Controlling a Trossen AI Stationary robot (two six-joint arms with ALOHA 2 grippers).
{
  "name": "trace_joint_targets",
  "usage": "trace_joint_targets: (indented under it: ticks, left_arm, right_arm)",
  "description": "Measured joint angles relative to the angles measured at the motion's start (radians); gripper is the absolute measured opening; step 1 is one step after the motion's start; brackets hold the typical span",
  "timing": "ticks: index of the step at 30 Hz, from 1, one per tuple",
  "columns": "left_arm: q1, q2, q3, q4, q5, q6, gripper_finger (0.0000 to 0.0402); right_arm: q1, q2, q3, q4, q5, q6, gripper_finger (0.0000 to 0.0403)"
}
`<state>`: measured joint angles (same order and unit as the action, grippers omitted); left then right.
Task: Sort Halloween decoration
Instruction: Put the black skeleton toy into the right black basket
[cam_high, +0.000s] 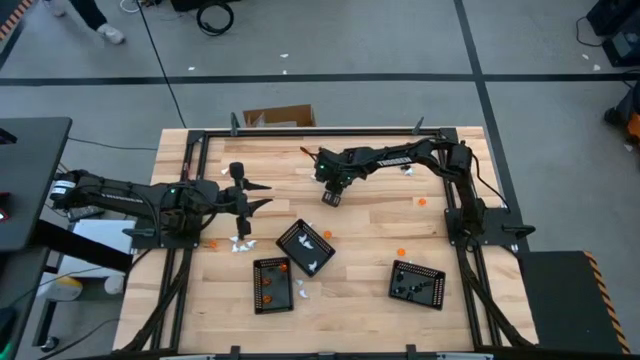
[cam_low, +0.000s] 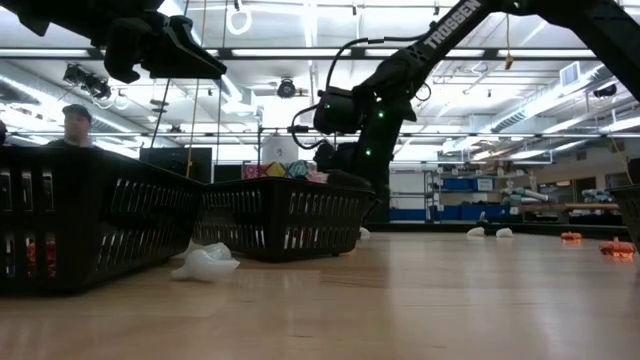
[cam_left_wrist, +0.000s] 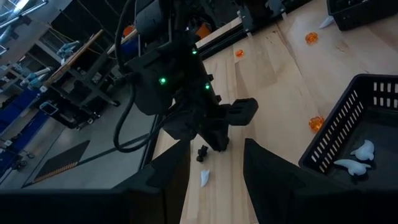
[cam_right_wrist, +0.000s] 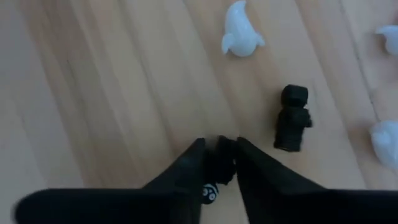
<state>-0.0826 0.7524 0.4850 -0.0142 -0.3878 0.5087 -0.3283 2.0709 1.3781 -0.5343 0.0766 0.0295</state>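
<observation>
Right gripper (cam_right_wrist: 219, 163) closing down on a small black piece (cam_right_wrist: 217, 167) at the tabletop, fingertips pinching it between them; pickup step seemingly under way; next likely needing a straight lift and a carry toward a black tray (cam_high: 417, 284); second black figure (cam_right_wrist: 293, 117) lying just beside the fingertips, white ghost (cam_right_wrist: 240, 29) farther ahead; left gripper (cam_high: 254, 195) hovering parted, holding nothing; firmness of the pinch hard to judge, held piece mostly hidden.

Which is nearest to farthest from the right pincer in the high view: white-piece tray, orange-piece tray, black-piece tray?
1. Black rectangular tray holding white pieces, just below the right pincer.
2. Black tray holding orange pieces, lower left.
3. Black tray holding black pieces, lower right; close to second, hard to call.
</observation>
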Motion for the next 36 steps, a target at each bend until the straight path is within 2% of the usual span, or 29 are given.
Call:
trace_joint_targets:
  ticks: [3, 6, 12, 18, 24, 27, 36]
  left_arm:
    - [0.0, 0.0, 0.0, -0.002, 0.0, 0.0, 0.0155]
    - [0.0, 0.0, 0.0, -0.003, 0.0, 0.0, 0.0155]
    - [0.0, 0.0, 0.0, -0.003, 0.0, -0.003, 0.0155]
    - [0.0, 0.0, 0.0, -0.003, 0.0, -0.007, 0.0155]
    - [0.0, 0.0, 0.0, 0.017, 0.0, 0.0, 0.0155]
    - [0.0, 0.0, 0.0, 0.026, 0.0, -0.014, 0.0155]
    - [0.0, 0.0, 0.0, 0.021, 0.0, -0.128, 0.0155]
  right_arm:
    - [0.001, 0.002, 0.023, -0.046, -0.005, -0.012, 0.004]
    - [0.004, 0.004, 0.054, -0.109, -0.01, -0.027, 0.0019]
    - [0.032, -0.002, 0.134, -0.316, -0.014, -0.023, 0.0023]
    - [0.119, -0.117, 0.11, -0.438, -0.018, 0.078, 0.0008]
    - [0.263, -0.29, 0.082, -0.563, -0.016, 0.245, 0.0004]
    - [0.345, -0.389, 0.055, -0.57, 0.021, 0.353, 0.0005]
    - [0.621, -0.615, -0.063, -0.615, 0.078, 0.772, 0.0003]
